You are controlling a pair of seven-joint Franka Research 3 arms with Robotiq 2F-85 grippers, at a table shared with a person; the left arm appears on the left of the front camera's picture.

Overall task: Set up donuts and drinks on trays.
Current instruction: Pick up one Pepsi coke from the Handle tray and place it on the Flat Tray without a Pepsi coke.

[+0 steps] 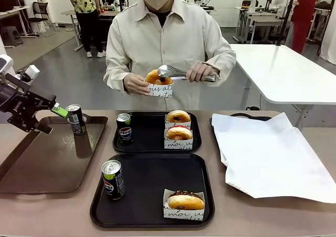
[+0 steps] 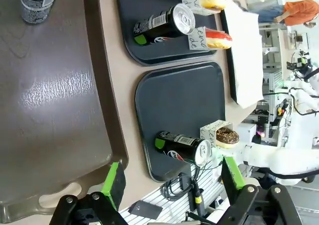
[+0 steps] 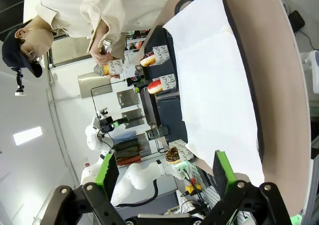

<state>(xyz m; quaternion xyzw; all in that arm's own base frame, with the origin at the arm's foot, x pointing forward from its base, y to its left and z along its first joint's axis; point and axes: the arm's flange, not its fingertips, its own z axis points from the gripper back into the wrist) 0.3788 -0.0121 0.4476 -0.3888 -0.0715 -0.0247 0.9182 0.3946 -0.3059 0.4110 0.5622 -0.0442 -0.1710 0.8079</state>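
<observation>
Near black rectangular tray (image 1: 152,216): one black Pepsi can (image 1: 113,179), one sleeved donut (image 1: 185,201). Far black tray (image 1: 193,142) holds a can, two donuts. Spare can (image 1: 76,119) waits on brown tray (image 1: 42,169). Both grippers (image 2: 169,180) (image 3: 164,172) gape empty; person's fourth donut (image 1: 157,79) apparently pending.

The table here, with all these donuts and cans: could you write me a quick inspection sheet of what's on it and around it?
Surface: tan table, in good order.
Job's things: near black tray holds one Pepsi can and one sleeved chocolate donut; far black tray holds a can and two sleeved donuts. A third can stands on the brown tray. The person holds another sleeved donut with metal tongs.
Clutter: white paper sheet over a dark tray.
Grippers: left gripper open over the brown tray's edge; right gripper open, holding nothing.
Cables: black cables beyond the table edge, left wrist view.
Surroundings: white table, other people behind.
</observation>
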